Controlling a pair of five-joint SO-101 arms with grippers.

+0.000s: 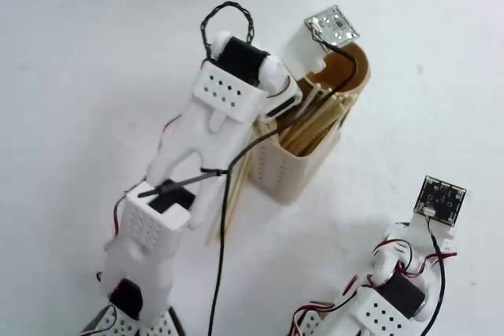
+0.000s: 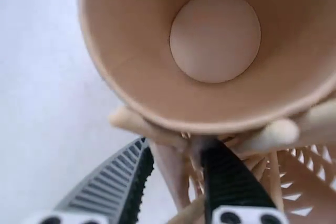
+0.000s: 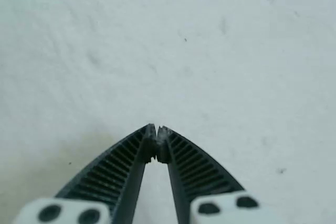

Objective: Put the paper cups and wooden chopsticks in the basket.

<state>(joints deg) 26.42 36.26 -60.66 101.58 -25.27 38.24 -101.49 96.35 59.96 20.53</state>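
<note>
Paper cup (image 2: 215, 40) and chopsticks (image 1: 315, 127) are sitting in basket (image 1: 276, 171), stray sticks (image 1: 213, 234) leaning outside; left end effector (image 2: 176, 148) gaping, right end effector (image 3: 157, 142) closed.

A white left arm (image 1: 220, 116) stretches across the white counter (image 1: 71, 76) and over the near rim of the cream perforated plastic basket (image 1: 283, 171). The left tool (image 2: 176, 148) sits with jaws parted at a mouth crowded by a brown paper cup (image 2: 215, 40) and slanting pale wooden chopsticks (image 1: 315, 123). Further chopsticks and a black cable (image 1: 216, 273) block the basket's arm side, while open counter spreads wide to the far left, to the right of the basket, and ahead of the right tool (image 3: 156, 142), whose tips are pressed together above bare surface.
</note>
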